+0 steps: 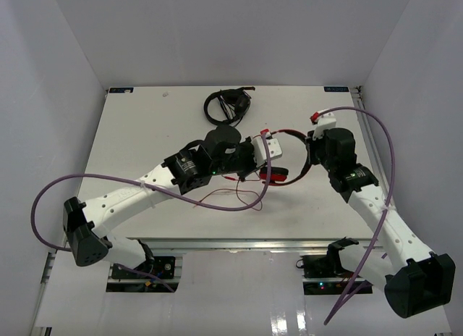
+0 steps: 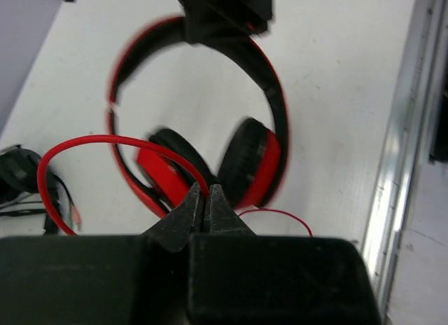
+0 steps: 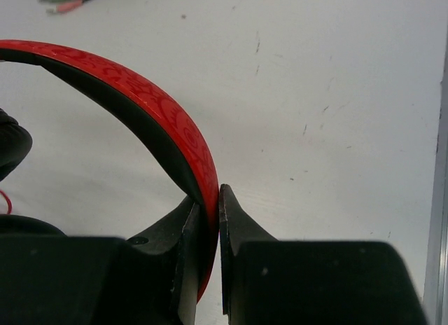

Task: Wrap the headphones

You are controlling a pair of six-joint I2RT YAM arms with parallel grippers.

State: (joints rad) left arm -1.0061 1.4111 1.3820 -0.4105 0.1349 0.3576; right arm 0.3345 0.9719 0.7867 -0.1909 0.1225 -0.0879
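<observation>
The red headphones hang in the air at mid-table between my two arms, earcups toward the near side. In the left wrist view both round earcups sit side by side under the black-lined headband. My left gripper is shut on the thin red cable, which loops out to the left from the closed tips. More cable trails loose on the table in front. My right gripper is shut on the red headband, pinching it between the fingertips.
Smaller black headphones with a coiled cable lie near the table's far edge, also seen at the left of the left wrist view. A metal rail runs along the table's right side. White walls enclose the table.
</observation>
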